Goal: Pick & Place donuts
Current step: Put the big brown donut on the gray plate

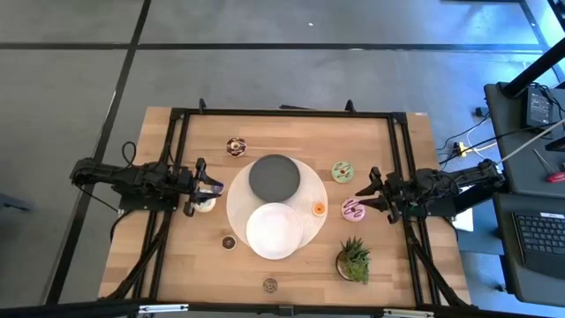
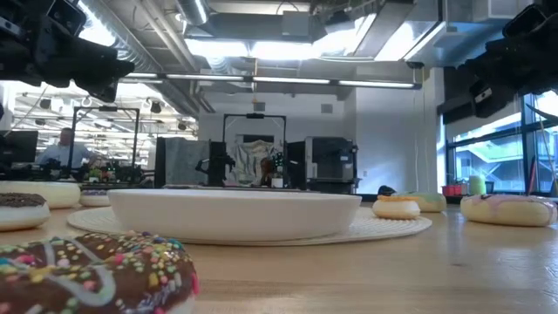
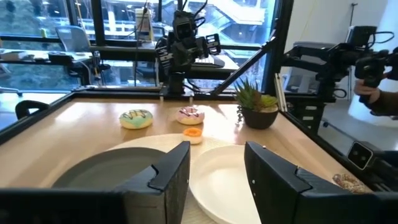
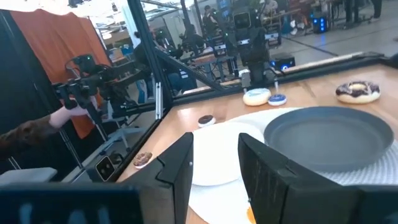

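We find no donut on either plate, so we judge the step in hand to be a first approach and pick. Nearest the low camera lies the brown sprinkled donut (image 2: 91, 270), by the front table edge. Farther in, the white plate (image 1: 274, 231) and dark grey plate (image 1: 273, 177) rest on a pale round mat (image 1: 309, 190), with a small orange donut (image 1: 319, 209) on the mat's right edge. The left gripper (image 1: 212, 191) hovers beside the mat with its fingers (image 3: 168, 171) apart and nothing between them; a white donut (image 1: 205, 205) sits just below it, and a small dark brown donut (image 1: 229, 242) lies nearer the front. The right gripper (image 1: 365, 194) is likewise parted and empty, just beside the pink donut (image 1: 354, 209), with the green donut (image 1: 342, 172) behind it and the potted plant (image 1: 353, 261) towards the front. At the back lies a brown iced donut (image 1: 235, 147). We advise each arm to take its closest donut, descend squarely with one finger on each side of the ring, close gently, lift clear, and keep away from the plant and the plate rims.
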Available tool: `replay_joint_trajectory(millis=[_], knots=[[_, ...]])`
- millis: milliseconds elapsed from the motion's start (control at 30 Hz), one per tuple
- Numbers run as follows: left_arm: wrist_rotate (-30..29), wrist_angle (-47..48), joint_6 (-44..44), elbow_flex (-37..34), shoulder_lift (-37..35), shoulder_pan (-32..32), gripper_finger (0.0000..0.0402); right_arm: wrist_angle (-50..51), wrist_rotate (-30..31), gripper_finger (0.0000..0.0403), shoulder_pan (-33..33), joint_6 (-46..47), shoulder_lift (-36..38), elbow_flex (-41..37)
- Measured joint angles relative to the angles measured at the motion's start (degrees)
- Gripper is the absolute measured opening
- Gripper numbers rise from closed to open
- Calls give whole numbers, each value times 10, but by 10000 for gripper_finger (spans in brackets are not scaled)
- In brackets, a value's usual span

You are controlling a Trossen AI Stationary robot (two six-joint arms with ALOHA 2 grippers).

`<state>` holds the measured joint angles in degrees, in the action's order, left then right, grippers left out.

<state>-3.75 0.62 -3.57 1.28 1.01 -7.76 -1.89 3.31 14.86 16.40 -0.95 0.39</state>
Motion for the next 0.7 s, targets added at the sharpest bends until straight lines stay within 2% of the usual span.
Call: replay_joint_trajectory(millis=[133, 333, 567, 700], knots=[[-13, -6, 0, 0, 0, 0, 149, 1, -4, 129, 0, 0, 0, 0], [-24, -38, 52, 0, 0, 0, 148, -1, -4, 129, 0, -27, 0, 0], [-24, -101, 50, 0, 0, 0, 152, -10, 1, 129, 0, -46, 0, 0], [-24, -103, 44, 0, 0, 0, 151, -5, 8, 129, 0, -30, 0, 0]])
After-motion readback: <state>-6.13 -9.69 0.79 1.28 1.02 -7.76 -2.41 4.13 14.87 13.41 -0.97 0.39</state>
